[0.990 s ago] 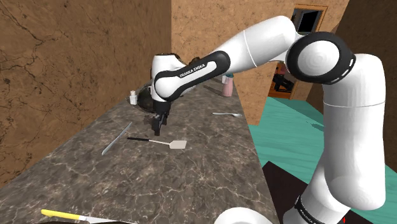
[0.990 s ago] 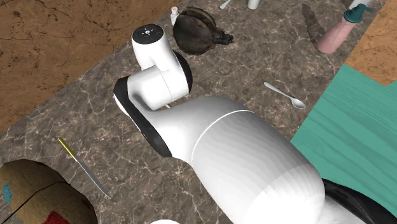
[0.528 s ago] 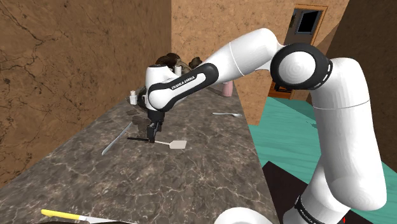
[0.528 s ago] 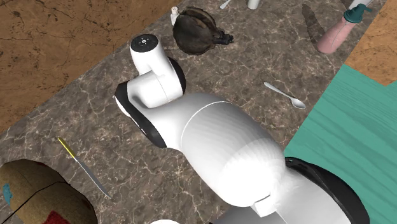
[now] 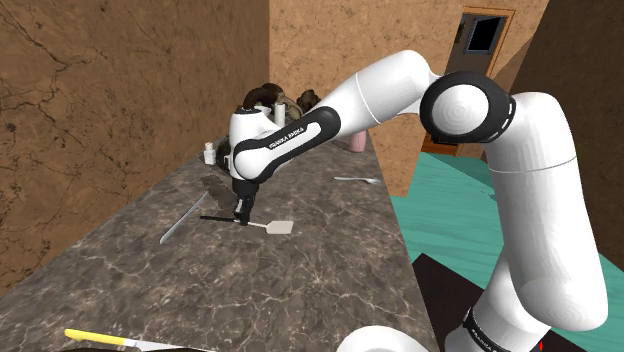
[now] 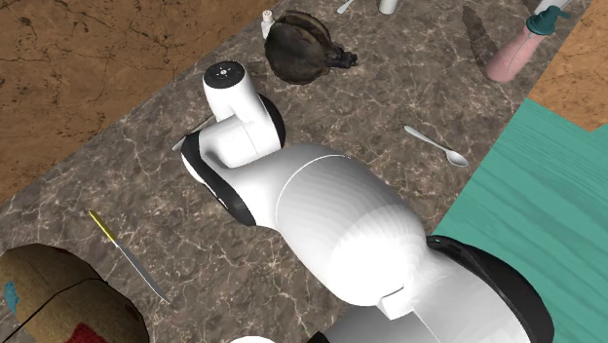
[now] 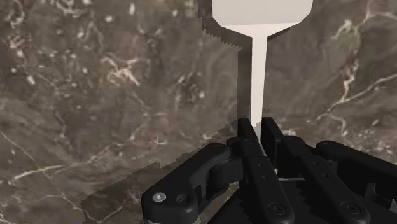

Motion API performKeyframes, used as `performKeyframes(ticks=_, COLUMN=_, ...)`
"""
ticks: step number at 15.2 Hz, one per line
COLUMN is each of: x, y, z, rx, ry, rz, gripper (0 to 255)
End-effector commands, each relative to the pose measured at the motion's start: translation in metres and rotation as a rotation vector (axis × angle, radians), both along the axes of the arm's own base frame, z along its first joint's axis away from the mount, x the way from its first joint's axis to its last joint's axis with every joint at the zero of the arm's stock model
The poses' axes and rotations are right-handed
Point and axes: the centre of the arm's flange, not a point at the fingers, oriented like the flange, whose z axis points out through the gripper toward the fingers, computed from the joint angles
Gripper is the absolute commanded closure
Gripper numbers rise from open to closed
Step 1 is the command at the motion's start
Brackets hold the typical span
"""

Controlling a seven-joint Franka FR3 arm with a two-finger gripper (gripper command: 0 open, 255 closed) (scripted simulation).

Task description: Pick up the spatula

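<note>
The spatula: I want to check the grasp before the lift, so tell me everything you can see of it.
The spatula is slim, with a thin black handle, a narrow pale neck and a flat, squarish pale blade. It lies flat on the dark marbled counter. The gripper stands over it, and its fingers are shut on the shaft about where the neck meets the handle. Apart from the counter and the fingers, nothing is seen touching it.
</note>
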Motion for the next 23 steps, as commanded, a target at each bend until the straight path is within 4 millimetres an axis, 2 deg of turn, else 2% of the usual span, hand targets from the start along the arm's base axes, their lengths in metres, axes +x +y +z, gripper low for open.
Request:
performKeyframes(ticks=1, x=0.000, y=0.000, z=0.000, rx=0.000, ry=0.000, rz=0.000, gripper=255)
performKeyframes(ticks=6, x=0.000, y=0.000, z=0.000, rx=0.000, ry=0.000, rz=0.000, gripper=255)
performKeyframes(ticks=21, x=0.000, y=0.000, z=0.080, rx=0.000, ry=0.000, rz=0.000, gripper=255)
performKeyframes(ticks=23, x=0.000, y=0.000, z=0.080, rx=0.000, ry=0.000, rz=0.000, gripper=255)
